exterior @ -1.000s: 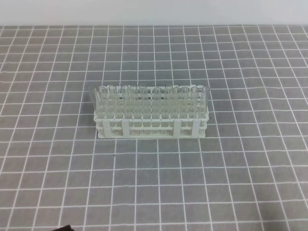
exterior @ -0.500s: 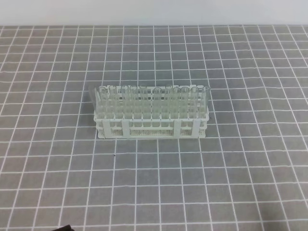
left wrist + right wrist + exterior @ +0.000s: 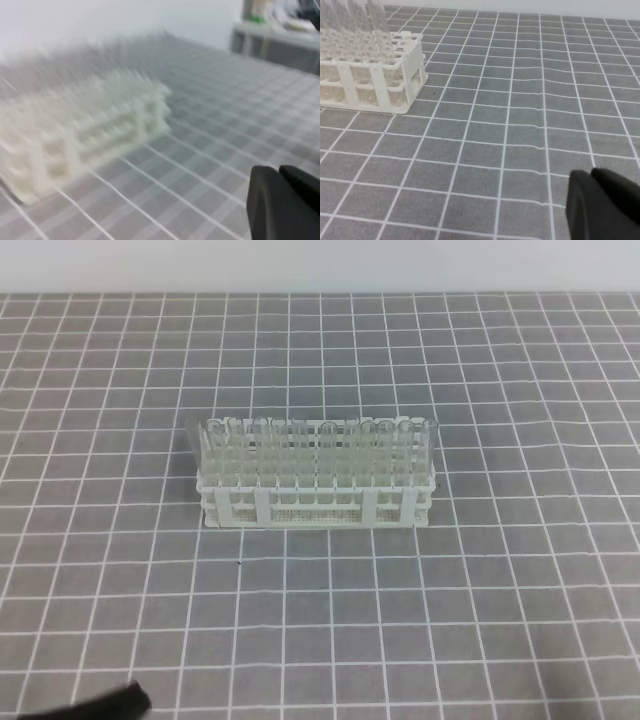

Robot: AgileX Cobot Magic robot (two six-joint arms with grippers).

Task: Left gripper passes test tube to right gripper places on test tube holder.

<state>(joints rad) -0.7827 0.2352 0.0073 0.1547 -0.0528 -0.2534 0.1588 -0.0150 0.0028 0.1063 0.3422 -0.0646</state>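
The white test tube holder (image 3: 318, 502) stands mid-mat, filled with several clear test tubes (image 3: 300, 445); one at its left end (image 3: 194, 448) leans outward. None is held. The left wrist view is motion-blurred: the holder (image 3: 85, 132) lies to the left, and my left gripper (image 3: 278, 171) sits at the lower right, its black fingers pressed together on nothing. A black part of the left arm (image 3: 95, 706) pokes in at the bottom left of the exterior view. My right gripper (image 3: 592, 175) is shut and empty, low over the mat, right of the holder (image 3: 380, 85).
A grey mat with a white grid (image 3: 480, 620) covers the table up to a pale wall at the far edge. In the left wrist view, a bench with clutter (image 3: 280, 30) stands beyond the mat at the upper right.
The black part of the left arm has pushed further into the exterior view from the bottom left corner. The holder and its tubes have not moved.
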